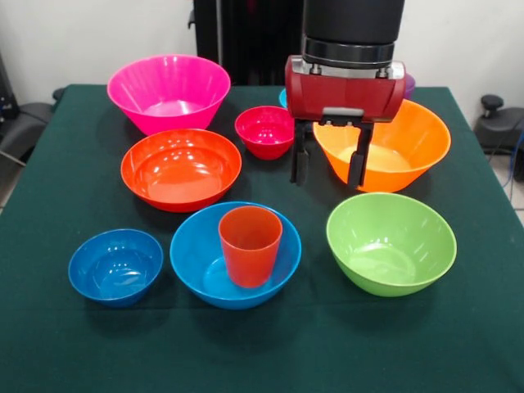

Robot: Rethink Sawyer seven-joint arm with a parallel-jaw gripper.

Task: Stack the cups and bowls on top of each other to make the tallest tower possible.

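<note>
1. Nearest to the camera, on the green tablecloth (262, 352), three bowls stand in a row. At the left is the small dark blue bowl (115, 266), upright and empty.
2. In the middle of this row is the sky-blue bowl (205, 250). The orange-red cup (250, 244) stands upright inside it, mouth up, a little right of the bowl's centre. This is the only stacked pair on the table.
3. At the right of the row is the lime green bowl (390, 242), upright and empty, just beside the sky-blue bowl but not touching it.
4. Farther back at the left is the red-orange bowl (181, 168), also empty.
5. Right of centre, the gripper (328, 167) hangs from the red and black arm. Its two dark fingers are apart and hold nothing. They are in front of the left rim of the orange bowl (401, 151).
6. The small magenta-red bowl (264, 131) stands left of the gripper, between the red-orange and orange bowls.
7. Farthest at the left is the large pink bowl (169, 92).
8. Behind the gripper body only small parts of a cyan bowl (282, 97) and a purple cup (408, 83) are visible.
</note>
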